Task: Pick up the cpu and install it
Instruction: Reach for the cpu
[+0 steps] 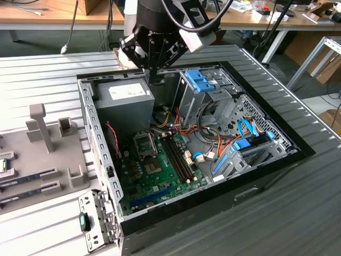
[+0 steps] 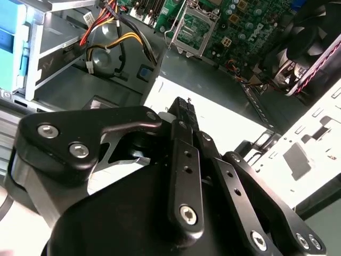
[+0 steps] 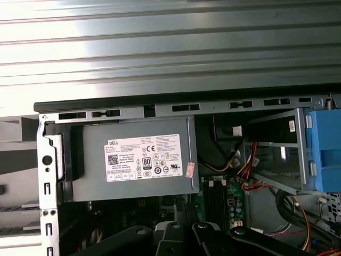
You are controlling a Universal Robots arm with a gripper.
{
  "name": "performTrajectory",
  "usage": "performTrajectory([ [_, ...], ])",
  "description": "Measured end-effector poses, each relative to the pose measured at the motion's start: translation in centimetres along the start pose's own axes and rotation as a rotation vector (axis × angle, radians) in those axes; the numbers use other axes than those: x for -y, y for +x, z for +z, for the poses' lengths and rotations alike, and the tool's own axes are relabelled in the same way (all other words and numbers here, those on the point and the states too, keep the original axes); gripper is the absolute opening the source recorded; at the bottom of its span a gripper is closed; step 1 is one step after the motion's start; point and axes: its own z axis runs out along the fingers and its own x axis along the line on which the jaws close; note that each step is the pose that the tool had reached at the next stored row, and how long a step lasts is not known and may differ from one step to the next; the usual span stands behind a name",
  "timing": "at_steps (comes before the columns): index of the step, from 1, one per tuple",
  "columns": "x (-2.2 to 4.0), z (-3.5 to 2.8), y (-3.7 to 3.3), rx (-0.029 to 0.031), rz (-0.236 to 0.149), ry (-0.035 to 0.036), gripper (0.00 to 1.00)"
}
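So nothing's installed yet, I reckon. The gripper [image 1: 154,80] hangs over the power supply [image 1: 125,101], and it's clenched and not carrying anything. What looks like the cpu [image 1: 2,165] sits on the tray [image 1: 53,160] at the exterior view's left edge. The socket [image 1: 145,143] looks empty.

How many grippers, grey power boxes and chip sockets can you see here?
Gripper: 1
Power box: 1
Socket: 1
Total: 3
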Motion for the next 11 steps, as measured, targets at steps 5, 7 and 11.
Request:
performTrajectory([
  [5,0.01,0.00,0.19,0.0000,0.000,0.0000,0.11],
  [7,0.02,-0.01,0.30,-0.0001,0.000,0.0000,0.11],
  [11,0.04,-0.02,0.51,0.0000,0.000,0.0001,0.11],
])
